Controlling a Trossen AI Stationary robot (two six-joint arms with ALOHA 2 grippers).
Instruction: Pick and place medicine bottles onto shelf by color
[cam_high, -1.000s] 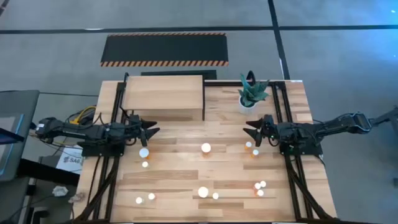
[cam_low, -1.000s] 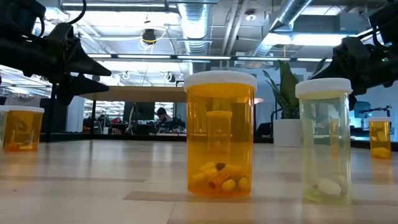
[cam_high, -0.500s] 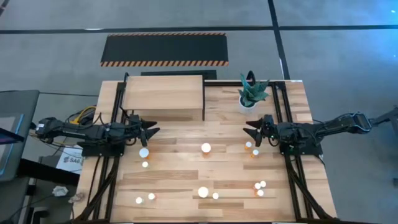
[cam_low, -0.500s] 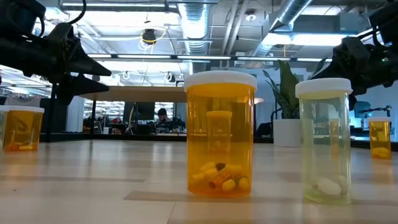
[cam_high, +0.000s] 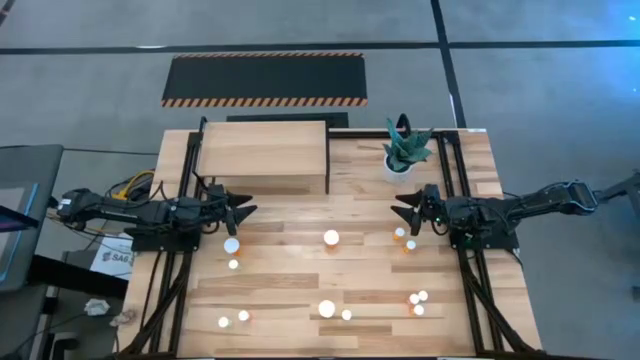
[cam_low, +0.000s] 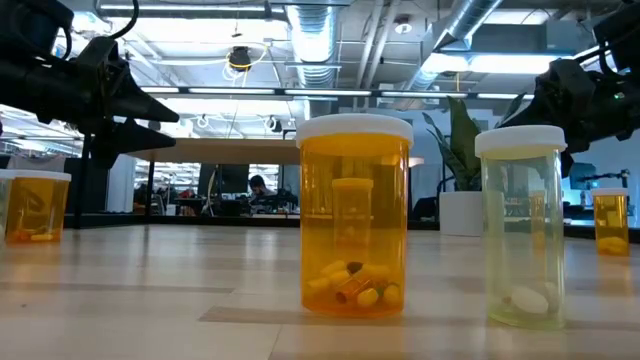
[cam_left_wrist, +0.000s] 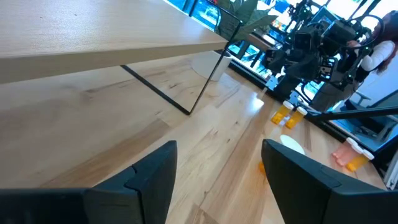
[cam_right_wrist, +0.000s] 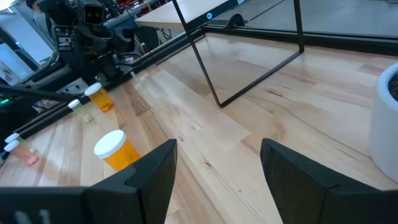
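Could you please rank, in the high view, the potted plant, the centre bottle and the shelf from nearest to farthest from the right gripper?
1. Potted plant, just behind the right gripper.
2. Centre bottle, toward the table's middle.
3. Shelf, far-left corner.

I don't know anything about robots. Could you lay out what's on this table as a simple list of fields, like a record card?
Surface: wooden table
Shelf: light-wood shelf at the far left, nothing on top
Bottles: white-capped medicine bottles scattered across the table, none sorted yet
Plant: potted plant at the far right
Left gripper: open, empty, hovering near the shelf
Right gripper: open, empty, hovering near the plant
Beyond the table: black mat with striped edges
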